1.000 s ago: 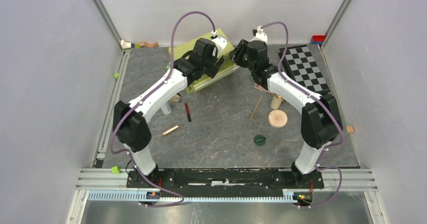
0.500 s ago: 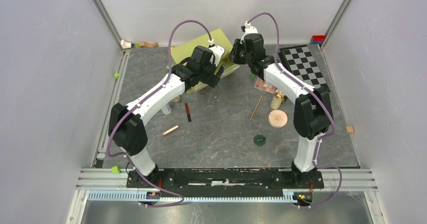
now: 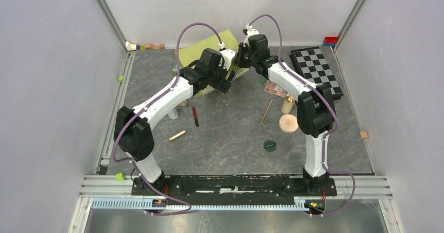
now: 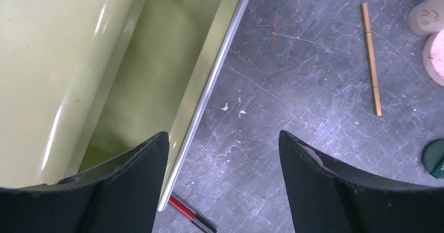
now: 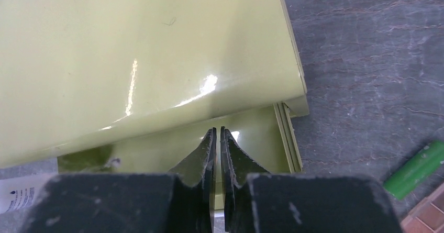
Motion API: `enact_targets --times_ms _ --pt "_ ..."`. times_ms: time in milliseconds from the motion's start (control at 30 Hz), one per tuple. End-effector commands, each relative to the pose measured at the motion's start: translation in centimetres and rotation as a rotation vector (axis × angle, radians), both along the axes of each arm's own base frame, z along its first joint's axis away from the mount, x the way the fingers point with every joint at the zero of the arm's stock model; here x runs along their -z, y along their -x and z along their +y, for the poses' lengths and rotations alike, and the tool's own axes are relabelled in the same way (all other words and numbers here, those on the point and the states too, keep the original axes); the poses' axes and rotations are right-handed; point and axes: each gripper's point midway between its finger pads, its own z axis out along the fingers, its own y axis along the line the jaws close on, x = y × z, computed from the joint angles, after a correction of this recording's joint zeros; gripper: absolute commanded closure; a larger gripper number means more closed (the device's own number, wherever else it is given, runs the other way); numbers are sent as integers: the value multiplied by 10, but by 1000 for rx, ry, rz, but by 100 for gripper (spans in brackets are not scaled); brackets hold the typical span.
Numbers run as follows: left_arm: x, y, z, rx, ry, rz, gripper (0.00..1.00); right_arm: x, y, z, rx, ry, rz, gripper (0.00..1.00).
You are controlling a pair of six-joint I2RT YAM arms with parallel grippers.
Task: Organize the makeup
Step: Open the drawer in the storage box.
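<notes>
One green case [image 5: 157,60] lying open, left jaws spread, right jaws pressed together, white label [image 5: 21,199] print illegible

We can't read any txt, brand or no. anywhere. Closest: tiny dark print on a white label [image 5: 21,199] just below the green case [image 5: 146,60], too small to read. Faint squiggle on the tan compact [image 4: 428,15], right of the case, is also unreadable.
</notes>
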Motion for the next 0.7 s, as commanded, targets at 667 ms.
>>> enact_targets --times_ms 667 --pt "28 37 -50 155 12 94 20 -13 -14 16 -65 -54 -50 90"
